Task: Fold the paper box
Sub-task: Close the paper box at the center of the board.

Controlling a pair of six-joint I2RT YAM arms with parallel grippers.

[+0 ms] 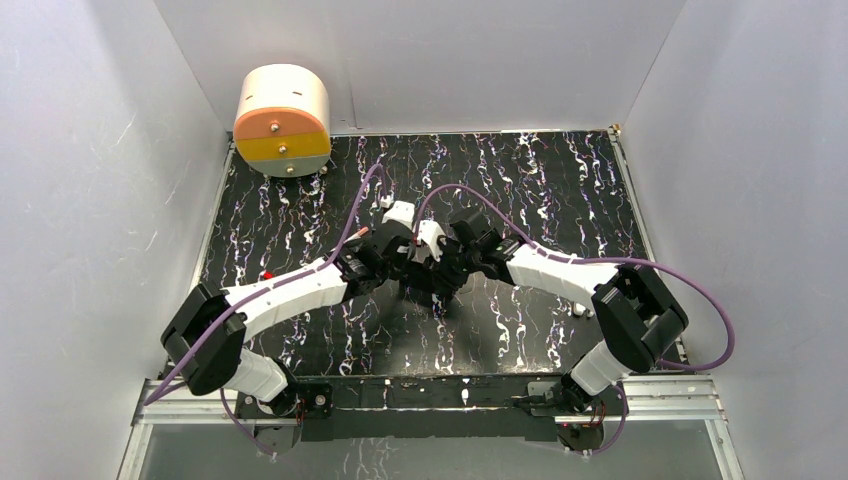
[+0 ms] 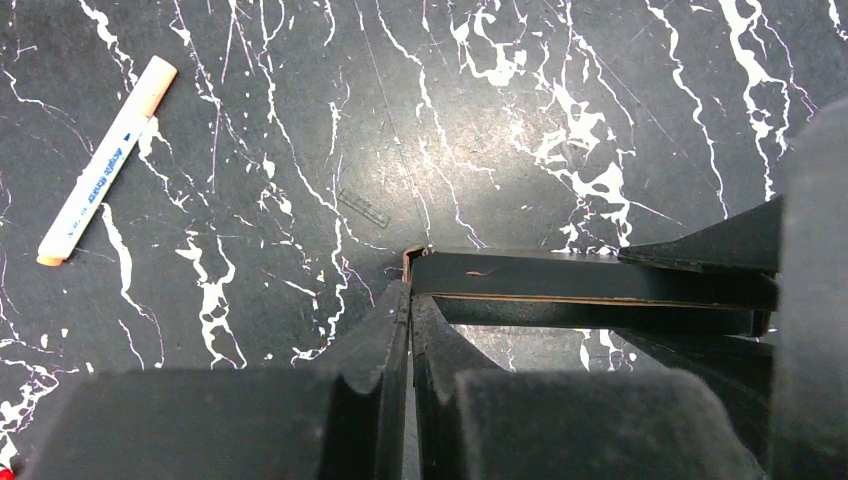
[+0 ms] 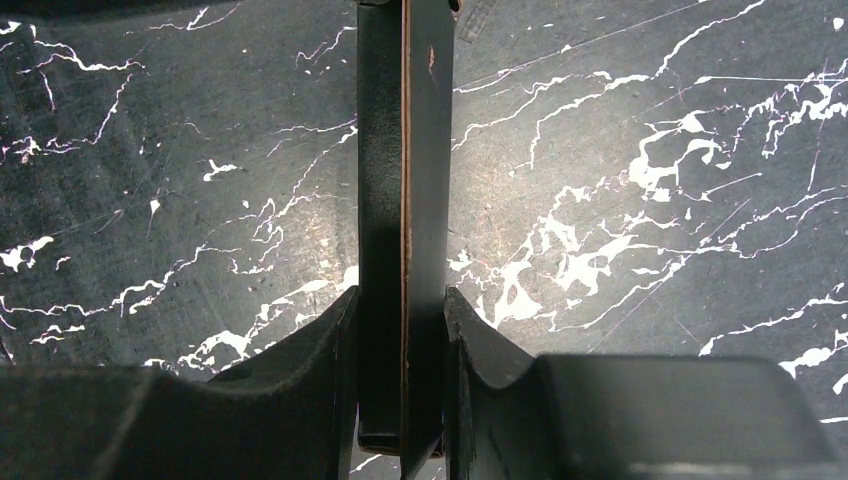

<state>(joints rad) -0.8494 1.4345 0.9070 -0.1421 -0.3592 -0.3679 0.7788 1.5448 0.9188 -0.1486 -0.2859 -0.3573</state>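
Note:
The paper box (image 3: pixel 405 180) is long, narrow and black, with a brown cut edge, held above the marbled table between both grippers. My right gripper (image 3: pixel 400 300) is shut on it, and the box runs straight out from the jaws. My left gripper (image 2: pixel 410 298) is shut on a thin flap at the box's corner; the box body (image 2: pixel 590 278) stretches to the right from there. In the top view the two grippers (image 1: pixel 405 255) (image 1: pixel 457 262) meet at the table's middle, and the box (image 1: pixel 432 278) is a dark shape between them, hard to make out.
A white marker with an orange cap (image 2: pixel 102 160) lies on the table left of my left gripper. A cream drum with an orange and yellow face (image 1: pixel 283 120) stands at the back left corner. White walls close in the table on three sides.

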